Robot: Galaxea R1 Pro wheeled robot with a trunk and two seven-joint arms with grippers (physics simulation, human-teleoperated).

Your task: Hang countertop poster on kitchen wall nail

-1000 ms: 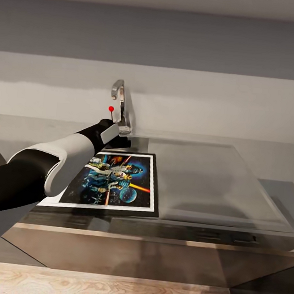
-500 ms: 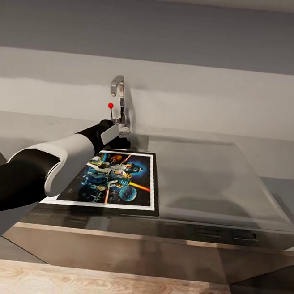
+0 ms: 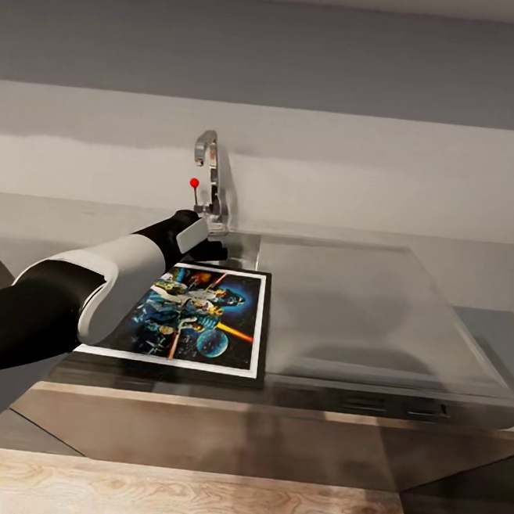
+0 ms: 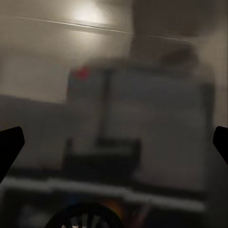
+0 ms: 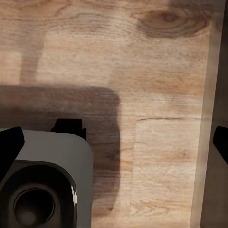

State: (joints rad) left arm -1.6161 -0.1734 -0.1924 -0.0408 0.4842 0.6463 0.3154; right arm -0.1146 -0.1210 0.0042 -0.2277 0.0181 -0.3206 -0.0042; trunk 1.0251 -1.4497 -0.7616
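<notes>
Compared with half a second ago, the poster [image 3: 196, 318] is lying a little differently: its near edge is sitting slightly lower in the head view, while the left arm is staying reached over it in much the same pose. The poster is a rectangle with a white border around a dark blue space scene of figures, a planet and orange beams, and it is lying flat on the grey countertop [image 3: 476, 270], just left of the steel sink [image 3: 346, 313] and in front of the tap [image 3: 208, 175] with its small red knob.

The left gripper [image 3: 207, 249] is resting at the poster's far edge, close under the tap base, with the forearm crossing the poster's left part. Whether its fingers are touching the frame cannot be told, and their spread cannot be told in the head view either. In the left wrist view the picture is blurred; dark finger tips [image 4: 9, 147] are showing at both sides, set far apart.

In the right wrist view the right gripper's fingers [image 5: 8, 147] are also showing wide apart, holding nothing, over the wooden floor [image 5: 156, 95] beside the robot's grey base [image 5: 47, 185].
</notes>
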